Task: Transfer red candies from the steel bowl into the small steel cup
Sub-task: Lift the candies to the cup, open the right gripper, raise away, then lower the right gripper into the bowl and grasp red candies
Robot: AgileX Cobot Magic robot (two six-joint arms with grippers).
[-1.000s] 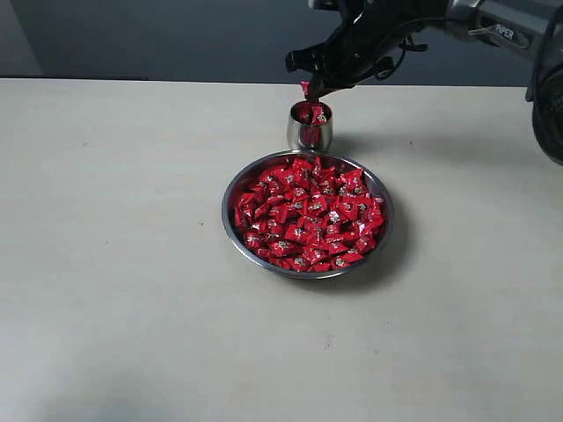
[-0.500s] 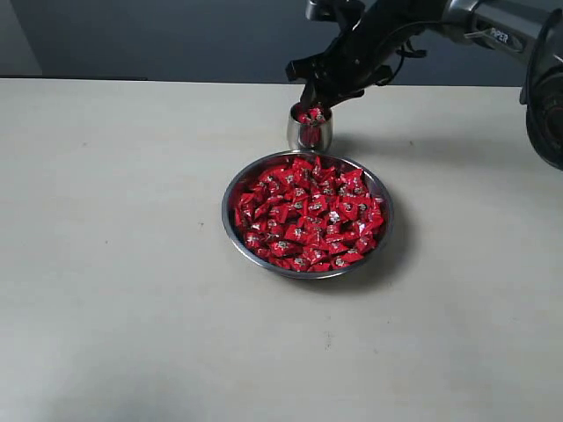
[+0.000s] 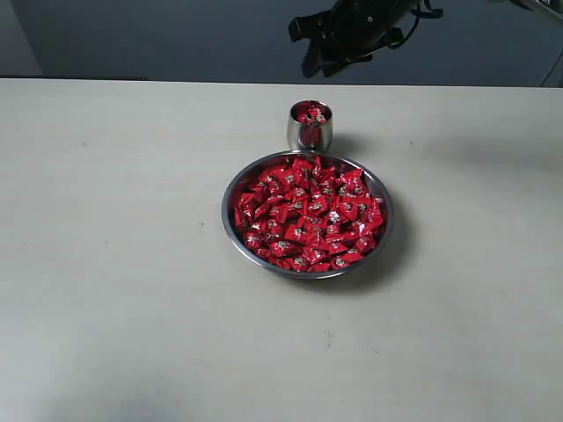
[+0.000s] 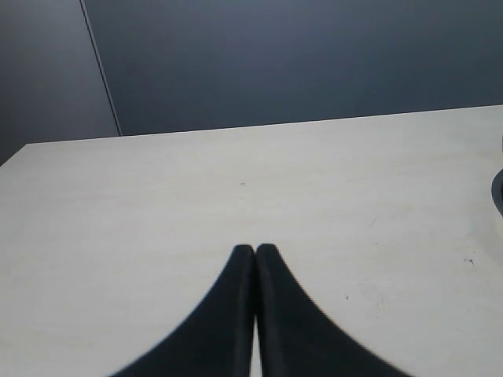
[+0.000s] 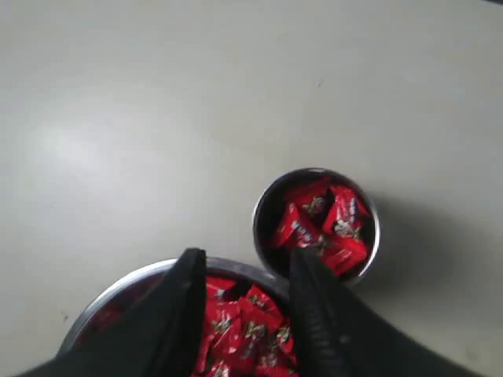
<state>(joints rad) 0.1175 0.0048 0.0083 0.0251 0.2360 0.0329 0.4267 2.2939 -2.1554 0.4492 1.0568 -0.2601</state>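
The wide steel bowl (image 3: 230, 230) sits mid-table, heaped with red candies (image 3: 310, 214). Just behind it stands the small steel cup (image 3: 310, 136), with a few red candies (image 3: 310, 113) filling it to the rim. My right gripper (image 3: 318, 63) hangs high above the cup, open, nothing between its fingers. In the right wrist view the open gripper (image 5: 247, 263) looks down on the cup (image 5: 259, 212) and its candies (image 5: 324, 224), with the bowl's rim (image 5: 118, 284) and candies (image 5: 245, 330) below. My left gripper (image 4: 255, 249) is shut and empty over bare table, out of the exterior view.
The pale table (image 3: 114, 220) spreads wide to the left and front of the bowl. A dark wall (image 3: 176, 35) runs behind the table's far edge.
My right gripper held a red candy over the cup a second ago, then opened and let it drop in. It has since risen well above the cup.
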